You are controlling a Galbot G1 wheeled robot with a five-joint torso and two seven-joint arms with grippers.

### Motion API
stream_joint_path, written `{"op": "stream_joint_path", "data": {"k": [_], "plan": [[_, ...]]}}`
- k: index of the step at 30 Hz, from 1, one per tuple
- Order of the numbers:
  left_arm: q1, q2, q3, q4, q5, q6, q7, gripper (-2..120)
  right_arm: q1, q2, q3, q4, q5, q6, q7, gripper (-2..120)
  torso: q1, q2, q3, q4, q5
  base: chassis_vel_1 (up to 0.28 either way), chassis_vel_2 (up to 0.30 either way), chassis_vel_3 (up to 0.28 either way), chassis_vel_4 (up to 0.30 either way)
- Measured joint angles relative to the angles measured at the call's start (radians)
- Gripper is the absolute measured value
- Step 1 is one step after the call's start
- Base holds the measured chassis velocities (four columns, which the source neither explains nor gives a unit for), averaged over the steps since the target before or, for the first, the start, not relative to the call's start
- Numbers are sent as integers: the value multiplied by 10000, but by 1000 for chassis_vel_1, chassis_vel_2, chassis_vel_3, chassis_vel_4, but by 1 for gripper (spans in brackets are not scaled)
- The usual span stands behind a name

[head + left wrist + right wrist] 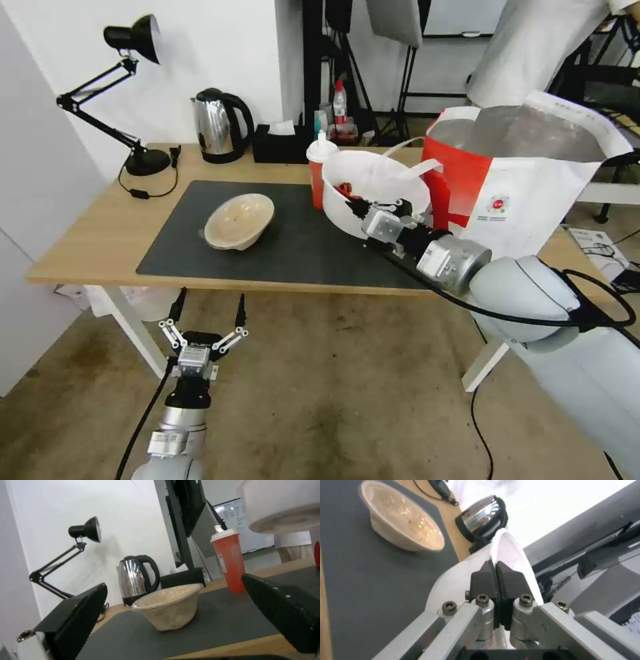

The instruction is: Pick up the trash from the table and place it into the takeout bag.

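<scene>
Right wrist view: thin, flexible-looking white bowl [516,552] was pinched at its rim by the right gripper [495,570]; the left gripper [208,313] was held spread, empty.

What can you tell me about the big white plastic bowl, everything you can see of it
The large white plastic bowl looks like thin, slightly translucent plastic, round and deep, with red scraps inside near its rim. It is tilted, its opening facing up and toward the takeout bag, in front of the red cup. The right gripper is shut on its near rim, pads pinching the wall. The left wrist view shows its underside raised off the dark mat.
</scene>
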Motion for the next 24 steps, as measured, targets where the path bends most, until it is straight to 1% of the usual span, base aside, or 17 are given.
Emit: {"op": "stream_joint_path", "data": {"k": [10, 18, 24], "plan": [[-16, 0, -63, 0, -12, 29, -4, 100, 569, -32, -308, 238, 336, -4, 16, 0, 1, 0, 0, 0, 1, 0, 0, 0, 0], [-171, 0, -78, 154, -35, 39, -7, 100, 1561, -58, -808, 179, 674, -30, 23, 0, 2, 0, 0, 0, 0, 0, 0, 0, 0], [-406, -1, -112, 369, -70, 57, -8, 100, 2555, 24, -1348, -148, 906, -67, 26, 0, 3, 0, 0, 0, 0, 0, 0, 0, 0]]}}
